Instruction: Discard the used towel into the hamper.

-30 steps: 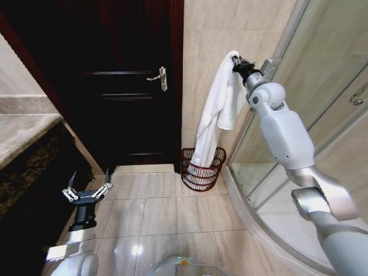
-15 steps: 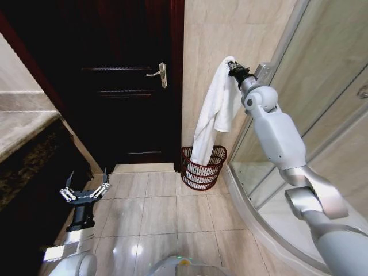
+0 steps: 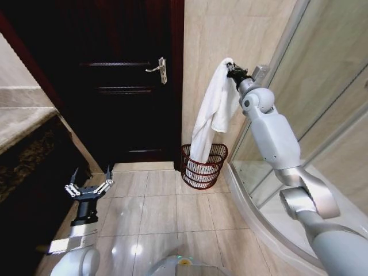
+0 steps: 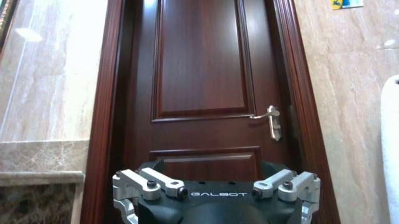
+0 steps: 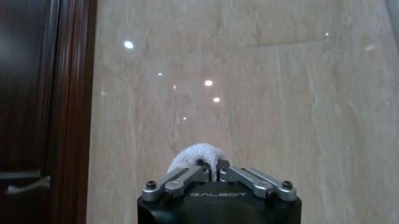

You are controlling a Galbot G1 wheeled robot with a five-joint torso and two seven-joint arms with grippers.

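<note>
Head view: a beige tiled floor (image 3: 167,210) runs to a dark wooden door (image 3: 123,86), with a glass shower enclosure (image 3: 322,75) at right. The hamper (image 3: 204,167) stands against the wall, directly below the right end effector (image 3: 231,68), which pinches the white towel (image 3: 210,109); its hem hangs inside. The left end effector (image 3: 89,188) hovers low, spread wide.

Your right gripper (image 3: 230,67), clamped on the white towel (image 3: 208,115), has slid slightly left in the head view, the towel's tail now hanging deeper into the hamper (image 3: 203,166).
</note>
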